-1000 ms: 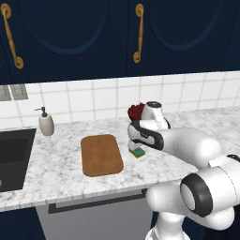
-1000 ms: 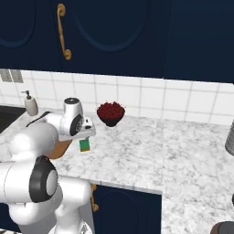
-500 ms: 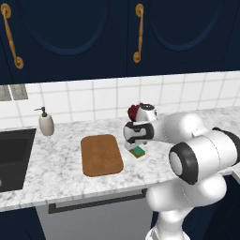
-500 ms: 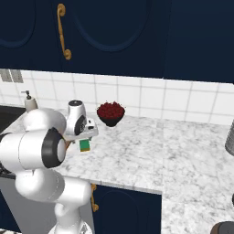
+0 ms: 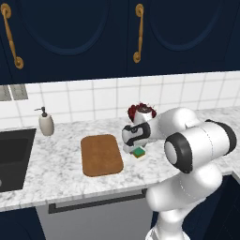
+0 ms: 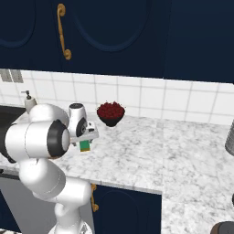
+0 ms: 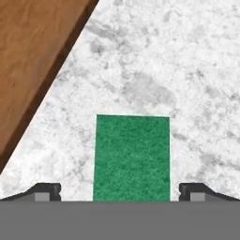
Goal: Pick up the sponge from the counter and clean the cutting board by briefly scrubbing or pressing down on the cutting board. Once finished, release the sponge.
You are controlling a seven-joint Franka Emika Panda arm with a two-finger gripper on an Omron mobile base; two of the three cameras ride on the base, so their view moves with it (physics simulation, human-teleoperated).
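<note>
- Gripper [image 7: 120,194] points straight down over the sponge [image 7: 131,157]; in the hand view its two dark finger tips stand wide apart, one on each side of the green block with bare marble showing between each tip and the sponge, so the pincer is spread and holds nothing.
- Seen from the left base view, the gripper [image 5: 136,149] hangs just above the sponge [image 5: 139,153], whose green top and yellow layer peek out beneath the hand.
- From the right base view the gripper [image 6: 87,139] sits at the end of the bent white arm, with the sponge [image 6: 85,145] as a small green patch right under it.
- The sponge lies flat on the counter [image 5: 56,180], just beside the right edge of the cutting board [image 5: 101,155] but apart from it; a strip of speckled marble separates them.
- In the hand view the cutting board [image 7: 33,61] fills the upper left corner, its dark edge running diagonally, and the counter [image 7: 178,70] takes up the rest.
- A dark bowl of red fruit [image 6: 110,113] stands behind the hand, near the tiled wall.
- A soap dispenser [image 5: 46,123] stands by the wall to the left of the board, next to the dark sink [image 5: 14,157].
</note>
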